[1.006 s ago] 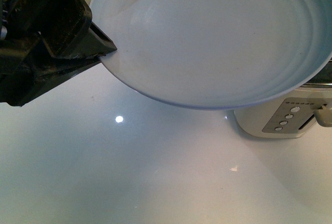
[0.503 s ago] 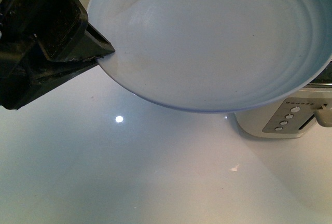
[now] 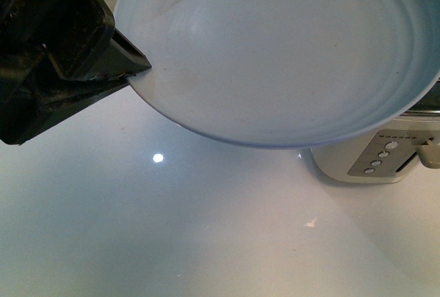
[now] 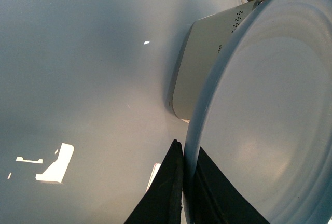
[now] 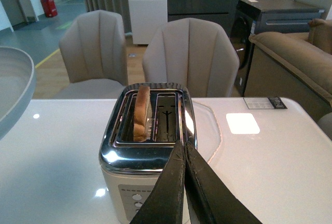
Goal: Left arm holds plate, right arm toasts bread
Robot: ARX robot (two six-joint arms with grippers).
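Observation:
The pale blue-white plate hangs tilted in the air and fills the top of the front view. My left gripper is shut on its rim, one black finger on each face. The plate is empty. In the right wrist view the bread stands upright in one slot of the chrome-topped toaster, and the other slot is empty. My right gripper is shut with nothing in it, its tips just above the toaster's near top edge. The plate's edge shows beside the toaster.
The white toaster stands on the glossy white table, partly under the plate, with a button panel and side lever. Two beige chairs stand behind the table's far edge.
The left gripper and the plate have hardly moved. The toaster has stayed put.

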